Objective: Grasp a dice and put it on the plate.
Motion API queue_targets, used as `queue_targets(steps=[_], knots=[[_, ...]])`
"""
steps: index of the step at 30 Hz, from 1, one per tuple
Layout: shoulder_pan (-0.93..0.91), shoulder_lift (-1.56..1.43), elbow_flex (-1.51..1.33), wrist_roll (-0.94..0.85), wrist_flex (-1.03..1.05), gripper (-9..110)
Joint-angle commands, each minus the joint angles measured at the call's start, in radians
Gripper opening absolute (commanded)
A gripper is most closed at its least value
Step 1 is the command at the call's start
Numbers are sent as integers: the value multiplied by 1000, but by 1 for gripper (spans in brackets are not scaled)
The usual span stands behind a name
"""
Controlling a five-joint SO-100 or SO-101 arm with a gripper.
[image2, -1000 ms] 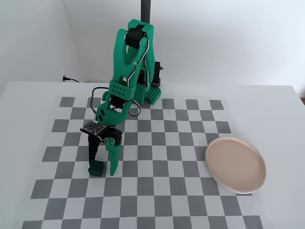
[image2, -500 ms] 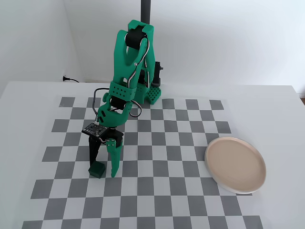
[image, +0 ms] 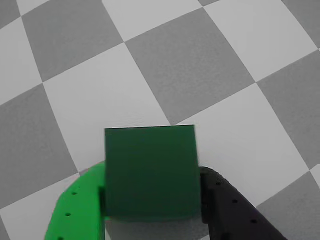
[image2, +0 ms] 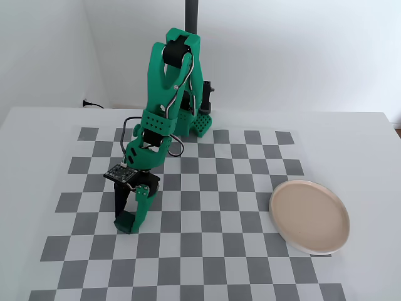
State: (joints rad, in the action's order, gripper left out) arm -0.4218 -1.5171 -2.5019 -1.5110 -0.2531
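Your gripper (image2: 128, 224) has jaws pinching the dice (image: 150, 172) btwn green & black fingers. Plate (image2: 309, 216) sits well apart, right in fixed view.

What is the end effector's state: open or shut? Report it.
Shut on the dice: in the wrist view, both fingers of the end effector press its sides.

Light was bright, soft and even in the fixed view; the white desk (image2: 363, 144) and wall showed no glare; shadows were faint, a thin one under the plate (image2: 309, 216) and a soft one by the arm (image2: 166, 106); focus was sharp throughout; the wrist view was dimmer and greyer, the dice (image: 150, 172) slightly soft-edged, its lower part shaded.
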Motion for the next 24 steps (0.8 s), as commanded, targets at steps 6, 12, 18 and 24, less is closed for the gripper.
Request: queue_targets(steps=[6,12,18,24], knots=[[2,-11,55,6,-29,-4],[3,-20,55,17,-29,-4],[34,-121,74,72,75,-4],[95,-232,94,110,167,-4]])
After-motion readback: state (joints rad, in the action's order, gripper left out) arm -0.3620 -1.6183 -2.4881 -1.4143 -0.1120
